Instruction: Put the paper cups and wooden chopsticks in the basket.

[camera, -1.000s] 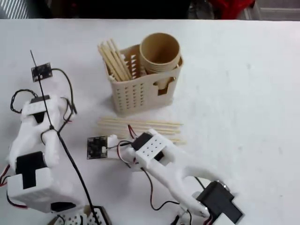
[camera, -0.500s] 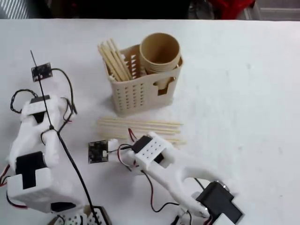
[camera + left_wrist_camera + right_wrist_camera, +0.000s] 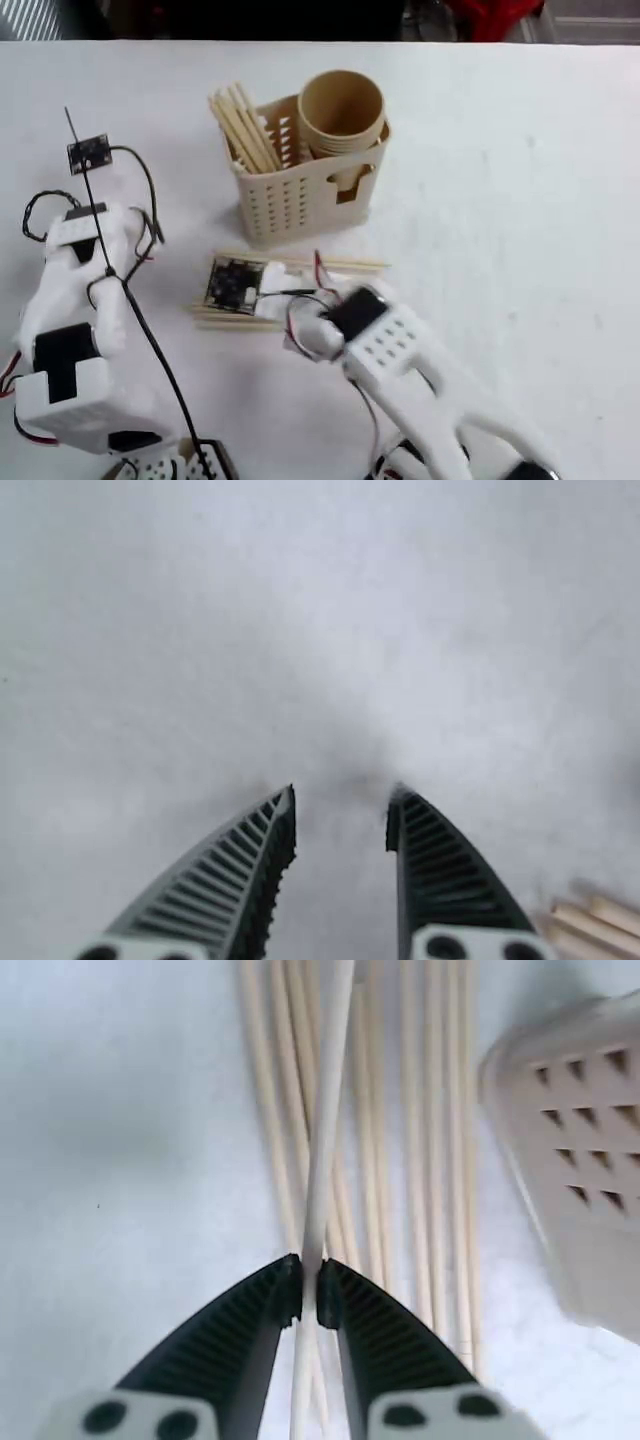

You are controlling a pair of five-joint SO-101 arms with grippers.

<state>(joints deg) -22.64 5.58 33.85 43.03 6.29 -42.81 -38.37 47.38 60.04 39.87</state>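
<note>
At the left, the left end effector (image 3: 340, 798) hangs over bare worktop (image 3: 300, 600), jaws parted with nothing between them. Toward the middle stands the basket (image 3: 300, 200), with a bundle of chopsticks (image 3: 243, 130) in its left compartment and stacked paper cups (image 3: 342, 105) in its right. Loose chopsticks (image 3: 350, 263) lie flat just in front of it. Further right, the right end effector (image 3: 308, 1295) is clamped on a single chopstick (image 3: 330, 1110) that crosses the row.

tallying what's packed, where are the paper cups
High view: the paper cups sit stacked in the basket, far middle of the table, beside its standing chopsticks.
</note>
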